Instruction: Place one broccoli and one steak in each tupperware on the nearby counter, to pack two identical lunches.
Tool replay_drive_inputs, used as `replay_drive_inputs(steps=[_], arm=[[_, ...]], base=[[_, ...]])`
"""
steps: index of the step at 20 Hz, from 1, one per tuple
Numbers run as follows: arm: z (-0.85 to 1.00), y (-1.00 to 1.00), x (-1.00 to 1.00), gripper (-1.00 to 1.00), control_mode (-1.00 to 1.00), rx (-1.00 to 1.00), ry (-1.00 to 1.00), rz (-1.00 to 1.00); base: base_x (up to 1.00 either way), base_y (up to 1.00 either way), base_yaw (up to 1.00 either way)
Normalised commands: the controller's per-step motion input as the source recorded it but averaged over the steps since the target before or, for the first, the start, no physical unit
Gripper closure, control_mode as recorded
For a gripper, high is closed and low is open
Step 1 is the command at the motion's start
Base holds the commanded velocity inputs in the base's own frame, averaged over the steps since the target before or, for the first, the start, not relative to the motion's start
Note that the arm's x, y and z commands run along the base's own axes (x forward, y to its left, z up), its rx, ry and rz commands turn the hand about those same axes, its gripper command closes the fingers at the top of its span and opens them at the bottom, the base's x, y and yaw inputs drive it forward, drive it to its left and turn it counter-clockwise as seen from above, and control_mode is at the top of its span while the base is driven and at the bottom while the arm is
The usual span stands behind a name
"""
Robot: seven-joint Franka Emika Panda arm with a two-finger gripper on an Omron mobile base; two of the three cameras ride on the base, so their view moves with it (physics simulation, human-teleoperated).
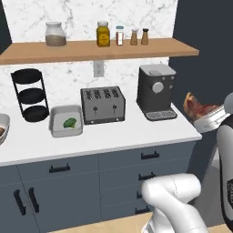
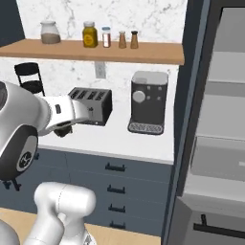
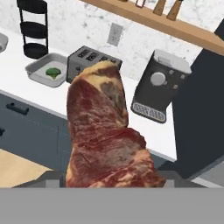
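Observation:
My gripper (image 1: 205, 119) is shut on a raw red steak (image 3: 103, 131), held in the air off the right end of the counter (image 1: 136, 132). The same steak (image 1: 197, 106) pokes up above the hand, and it hides the fingertips in the hand view. The small rectangular tupperware (image 1: 54, 129) stands left of the toaster with one green broccoli (image 1: 69, 122) in it. The same tupperware (image 3: 37, 68) and broccoli (image 3: 53, 72) lie far off in the hand view. The other tupperware (image 1: 3, 119) is cut by the left edge, with something brown inside.
A toaster (image 1: 103, 105) and a coffee machine (image 1: 156, 91) stand along the wall. A black three-tier rack (image 1: 31, 94) is at the back left. A wooden shelf (image 1: 95, 50) with jars hangs above. An open fridge (image 2: 225, 119) stands to the right.

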Motion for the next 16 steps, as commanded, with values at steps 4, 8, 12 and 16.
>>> replay_drive_inputs(steps=[4, 8, 12, 16], arm=[[0.0, 0.0, 0.0, 1.0, 1.0, 0.0, 0.0, 0.0], [0.0, 0.0, 0.0, 1.0, 1.0, 0.0, 0.0, 0.0], [0.0, 0.0, 0.0, 1.0, 1.0, 0.0, 0.0, 0.0], [0.0, 0.0, 0.0, 1.0, 1.0, 0.0, 0.0, 0.0]], base=[[0.0, 0.93, 0.0], [0.05, 1.0, -0.01], [0.12, 0.87, -0.07], [0.12, 0.55, -0.06]])
